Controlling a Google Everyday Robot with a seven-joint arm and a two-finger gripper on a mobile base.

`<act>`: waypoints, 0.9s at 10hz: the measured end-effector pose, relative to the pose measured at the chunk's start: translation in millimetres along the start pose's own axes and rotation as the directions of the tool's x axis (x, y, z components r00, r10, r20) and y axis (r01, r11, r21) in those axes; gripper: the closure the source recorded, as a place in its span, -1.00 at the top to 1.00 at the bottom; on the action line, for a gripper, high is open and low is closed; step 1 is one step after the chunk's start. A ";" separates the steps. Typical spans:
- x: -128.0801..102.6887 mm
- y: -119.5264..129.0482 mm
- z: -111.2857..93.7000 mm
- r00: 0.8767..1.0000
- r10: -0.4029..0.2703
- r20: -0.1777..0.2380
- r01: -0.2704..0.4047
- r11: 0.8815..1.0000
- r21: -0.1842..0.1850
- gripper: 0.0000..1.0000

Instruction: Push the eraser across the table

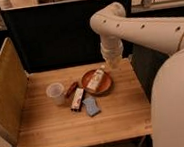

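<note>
The eraser [77,98], a small block with a white top and a reddish marking, lies on the wooden table [52,128] left of centre. It sits between a translucent cup [55,92] and a flat blue pad [91,106]. My gripper [113,61] hangs at the end of the white arm above the table's back right part. It is just behind the brown plate [106,87] and well apart from the eraser.
A white bottle with a label [97,79] lies on the plate. A small dark reddish object [71,88] lies beside the cup. A tan board [5,93] stands along the table's left edge. A dark wall rises behind.
</note>
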 end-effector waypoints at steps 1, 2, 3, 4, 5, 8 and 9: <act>-4.2 24.0 15.3 0.999 -0.006 -0.040 0.003 0.997 -0.075 -1.00; -5.3 36.2 22.9 0.998 -0.006 -0.060 -0.001 0.993 -0.117 -1.00; -6.3 43.6 26.9 0.997 -0.006 -0.071 -0.004 0.990 -0.143 -1.00; -6.6 47.2 29.0 0.997 -0.006 -0.077 -0.006 0.988 -0.155 -1.00; -6.7 47.2 28.7 0.997 -0.006 -0.077 -0.006 0.988 -0.155 -1.00; -4.5 45.1 26.1 0.998 -0.014 -0.067 0.003 0.987 -0.162 -1.00; 0.1 48.3 24.6 0.998 -0.028 -0.054 0.018 0.983 -0.183 -1.00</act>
